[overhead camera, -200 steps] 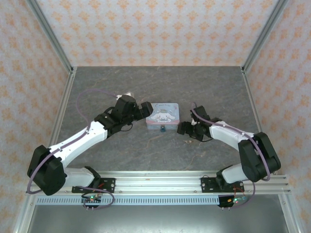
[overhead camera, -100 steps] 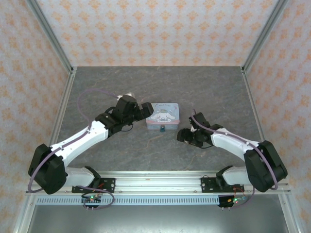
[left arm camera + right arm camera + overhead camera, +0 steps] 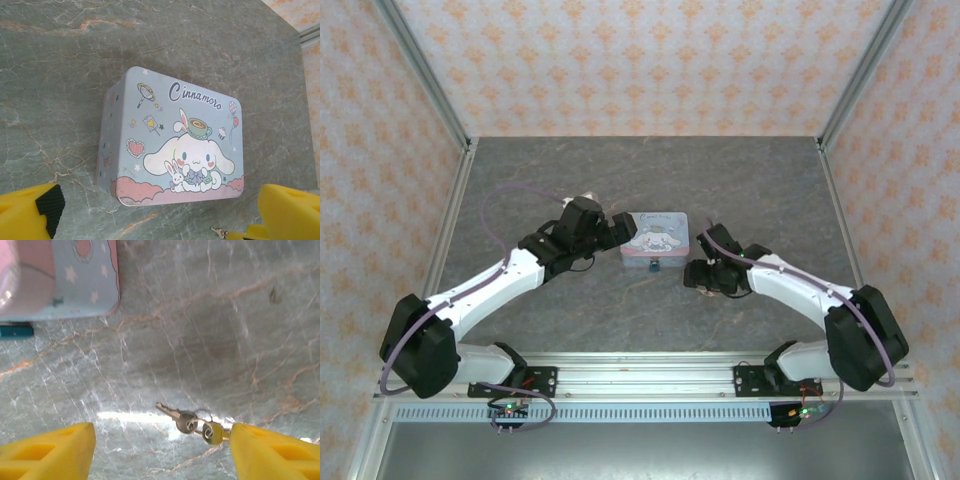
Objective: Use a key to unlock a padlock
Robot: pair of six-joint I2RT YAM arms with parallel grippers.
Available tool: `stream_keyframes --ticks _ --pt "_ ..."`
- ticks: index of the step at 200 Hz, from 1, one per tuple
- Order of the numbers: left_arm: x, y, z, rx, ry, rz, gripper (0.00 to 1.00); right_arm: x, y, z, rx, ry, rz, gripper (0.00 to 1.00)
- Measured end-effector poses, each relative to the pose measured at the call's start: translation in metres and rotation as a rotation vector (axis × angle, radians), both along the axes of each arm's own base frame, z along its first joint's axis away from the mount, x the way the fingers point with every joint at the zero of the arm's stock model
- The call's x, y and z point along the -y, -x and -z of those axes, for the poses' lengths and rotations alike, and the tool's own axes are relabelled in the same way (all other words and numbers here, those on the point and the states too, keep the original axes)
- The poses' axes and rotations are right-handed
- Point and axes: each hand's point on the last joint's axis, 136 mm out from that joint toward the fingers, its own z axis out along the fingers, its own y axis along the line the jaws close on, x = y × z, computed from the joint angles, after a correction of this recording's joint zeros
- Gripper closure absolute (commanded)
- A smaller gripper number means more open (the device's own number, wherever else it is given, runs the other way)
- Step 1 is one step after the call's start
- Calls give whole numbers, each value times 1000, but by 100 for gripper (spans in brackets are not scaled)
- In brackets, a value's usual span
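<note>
1. The table (image 3: 650, 180), a grey marbled surface, carried a pale-blue tin (image 3: 655, 238) near its middle. The tin lay flat, lid up, with a cartoon print on top.

2. The padlock (image 3: 653, 266), a tiny teal body, hung from the clasp on the tin's near side. In the right wrist view it showed as a teal sliver (image 3: 15, 331) at the left edge, just under the tin's lower edge.

3. The key (image 3: 182, 419) lay flat on the bare table, apart from the padlock and off the tin. Its blade pointed up and to the left in the right wrist view. A second key (image 3: 212, 432), more brass in colour, was joined to it.

4. The right gripper (image 3: 698, 272) was low over the table just to the right of the padlock. Its yellow fingers (image 3: 50, 452) stood spread either side of the keys, released and grasping nothing. The second key lay just beside the right-hand finger – contact could not be told.

5. The left gripper (image 3: 618, 230) was at the tin's left end. Its jaws stood wide apart, with one yellow finger (image 3: 30, 215) in each lower corner of the wrist view – nothing held. The tin lay ahead of the fingers and was not clamped.
</note>
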Motion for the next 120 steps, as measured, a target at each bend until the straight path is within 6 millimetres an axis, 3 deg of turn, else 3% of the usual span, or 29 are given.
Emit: stream_keyframes --ticks 61,120 --pt "1 -2 1 1 1 0 0 2 5 27 -70 72 -78 29" --pt "3 -4 8 -10 -4 3 0 -4 16 35 -89 59 -109 35"
